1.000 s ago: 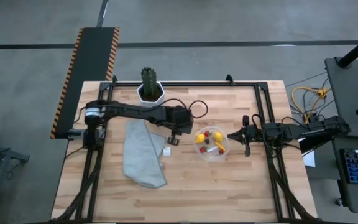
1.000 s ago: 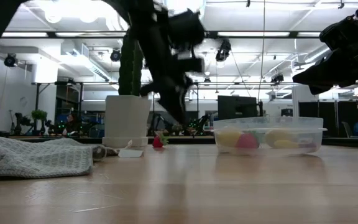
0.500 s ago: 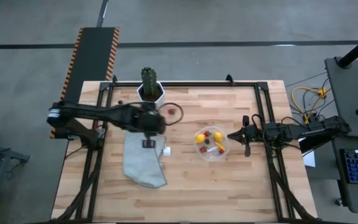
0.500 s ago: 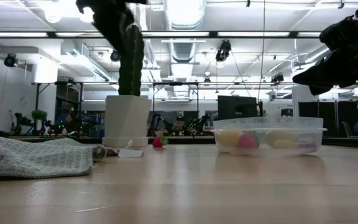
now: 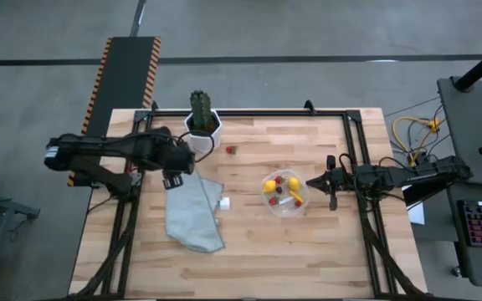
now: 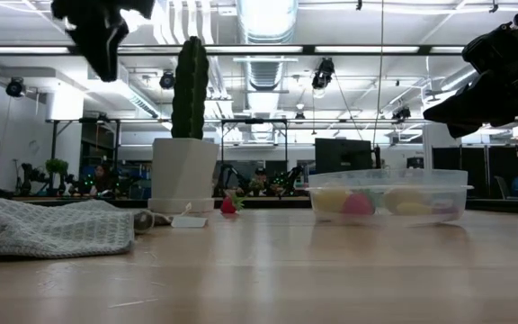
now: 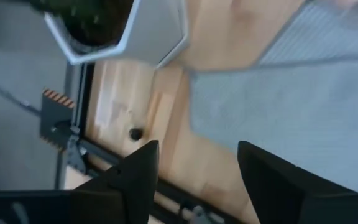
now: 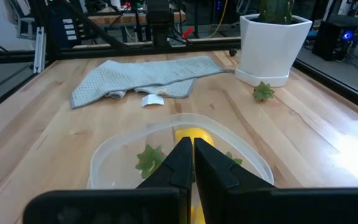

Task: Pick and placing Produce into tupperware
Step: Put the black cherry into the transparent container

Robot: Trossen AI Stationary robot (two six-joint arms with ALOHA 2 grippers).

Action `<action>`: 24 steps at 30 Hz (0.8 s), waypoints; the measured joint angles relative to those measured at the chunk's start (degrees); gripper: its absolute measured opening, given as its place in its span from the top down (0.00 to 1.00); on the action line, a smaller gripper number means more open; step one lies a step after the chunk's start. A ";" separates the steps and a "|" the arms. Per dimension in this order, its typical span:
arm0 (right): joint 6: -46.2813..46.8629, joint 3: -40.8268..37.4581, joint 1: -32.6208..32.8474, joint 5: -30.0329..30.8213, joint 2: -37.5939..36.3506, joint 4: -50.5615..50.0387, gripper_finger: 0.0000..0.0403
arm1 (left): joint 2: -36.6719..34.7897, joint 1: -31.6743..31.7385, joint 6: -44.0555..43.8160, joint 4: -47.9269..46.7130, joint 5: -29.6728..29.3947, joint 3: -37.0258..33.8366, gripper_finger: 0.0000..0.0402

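The tupperware (image 5: 284, 194), a round clear tub, stands right of the table's middle and holds two yellow lemons (image 5: 269, 186) and some red berries (image 8: 149, 157). One strawberry (image 5: 230, 150) lies on the wood near the white cactus pot (image 5: 202, 124). My left gripper (image 5: 171, 182) hangs open, high over the far left corner of the grey cloth (image 5: 192, 209), with nothing between its fingers (image 7: 135, 180). My right gripper (image 5: 312, 181) is shut and empty, hovering at the tub's right rim (image 8: 253, 163). No carrot shows.
A small white tag (image 5: 224, 202) lies beside the cloth's right edge. The cactus pot stands at the far edge, left of the middle. Black frame rails (image 5: 354, 150) run along the table's sides. Bare wood lies along the near edge.
My left gripper has pulled back from beside the white tag and the tub toward the table's left edge, rising as it went, and now hangs over the cloth's far left corner. The produce, the tub and my right gripper have stayed put.
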 joint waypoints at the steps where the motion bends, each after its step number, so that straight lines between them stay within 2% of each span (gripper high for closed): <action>1: 0.00 0.00 0.02 0.00 0.01 0.00 0.98 | -0.59 0.57 0.61 0.00 -0.39 -1.50 0.48; 5: 0.00 0.00 0.00 0.00 0.01 0.00 0.98 | -2.46 5.28 -1.25 0.43 -0.01 -7.66 0.46; 7: 0.00 0.00 0.00 0.00 0.01 0.00 0.98 | -2.87 8.55 -4.72 1.32 3.80 -10.33 0.45; 10: -0.04 0.00 0.02 0.00 0.01 0.00 0.98 | -2.64 12.13 -4.13 4.18 5.57 -14.14 0.45; 12: -0.02 0.00 0.00 0.00 0.01 0.00 0.98 | -2.17 12.88 -0.24 9.31 5.45 -16.70 0.45; 15: -0.02 0.00 0.02 0.00 0.07 -0.02 0.98 | -1.19 13.71 8.38 16.25 3.82 -20.69 0.45; 18: -0.02 0.00 0.01 0.00 0.07 -0.03 0.98 | 0.09 15.17 11.79 19.33 2.94 -23.75 0.45; 24: -0.24 0.00 0.00 0.00 0.07 -0.03 0.98 | 2.17 16.07 7.20 17.41 -2.35 -26.89 0.45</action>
